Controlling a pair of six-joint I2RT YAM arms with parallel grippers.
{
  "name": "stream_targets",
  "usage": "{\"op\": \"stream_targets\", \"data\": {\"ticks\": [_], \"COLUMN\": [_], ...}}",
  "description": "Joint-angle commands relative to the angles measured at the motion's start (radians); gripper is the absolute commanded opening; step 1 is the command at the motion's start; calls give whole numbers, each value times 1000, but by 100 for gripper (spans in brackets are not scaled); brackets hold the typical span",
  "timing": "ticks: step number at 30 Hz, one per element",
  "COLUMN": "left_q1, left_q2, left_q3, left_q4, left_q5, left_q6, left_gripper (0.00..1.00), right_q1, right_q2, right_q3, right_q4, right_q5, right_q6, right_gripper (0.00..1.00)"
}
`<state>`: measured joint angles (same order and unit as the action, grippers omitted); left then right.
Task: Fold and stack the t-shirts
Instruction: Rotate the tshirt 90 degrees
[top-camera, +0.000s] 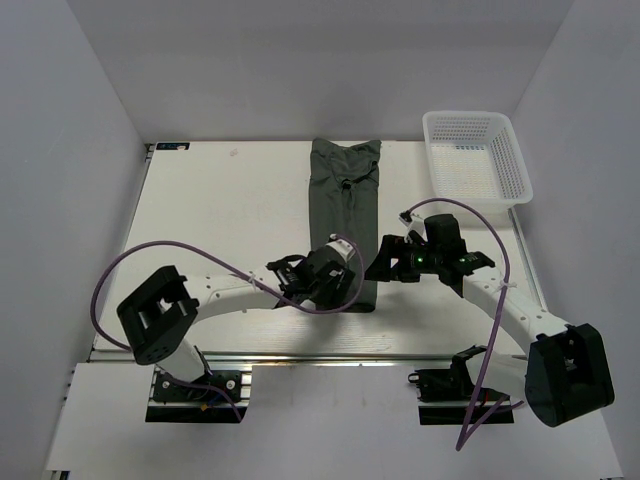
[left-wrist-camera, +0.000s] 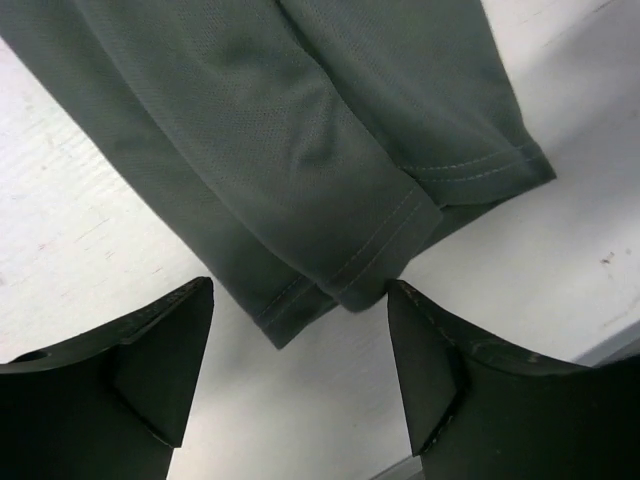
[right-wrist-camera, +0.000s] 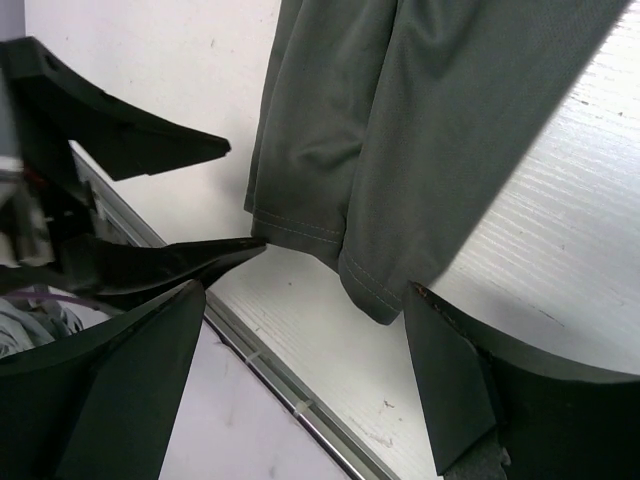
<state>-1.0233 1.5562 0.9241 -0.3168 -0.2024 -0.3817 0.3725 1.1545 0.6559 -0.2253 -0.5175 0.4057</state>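
One dark grey-green t-shirt (top-camera: 345, 190) lies on the table, folded lengthwise into a long narrow strip that runs from the far edge toward me. Both grippers sit at its near hem end. My left gripper (top-camera: 338, 288) is open. In the left wrist view the stitched hem corner (left-wrist-camera: 345, 280) lies between the spread fingertips (left-wrist-camera: 190, 310), and my left gripper (left-wrist-camera: 300, 290) pinches nothing. My right gripper (top-camera: 385, 262) is open too. In its own view my right gripper (right-wrist-camera: 305, 292) hovers just short of the hem's right corner (right-wrist-camera: 375, 290), with the t-shirt (right-wrist-camera: 400, 130) above it.
A white mesh basket (top-camera: 475, 155) stands at the far right corner of the white table (top-camera: 230, 210). The table's metal front rail (right-wrist-camera: 290, 390) runs a short way nearer to me than the right gripper. The left gripper's dark fingers (right-wrist-camera: 150, 150) show at the left of the right wrist view, close by.
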Motion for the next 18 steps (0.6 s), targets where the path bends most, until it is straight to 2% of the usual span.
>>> {"op": "stream_targets", "data": {"ticks": [1,2,5,18], "left_q1": [-3,-3,-12,-50], "left_q2": [36,36,64,73], "left_q3": [7,7,16,-2], "left_q4": [44,44,33,71], "left_q5": [-2,-2,11,35], "left_q6": [4,4,14,37], "left_gripper": [80,76,75,78], "right_q1": [-4,-3,-4,-6], "right_q2": [7,5,28,47], "right_q3": [-7,-6,-4,-15], "right_q4": [30,29,33,40], "right_q5": [19,23,22,19], "right_q6": [41,42,44,44], "right_gripper": [85,85,85,86]}}
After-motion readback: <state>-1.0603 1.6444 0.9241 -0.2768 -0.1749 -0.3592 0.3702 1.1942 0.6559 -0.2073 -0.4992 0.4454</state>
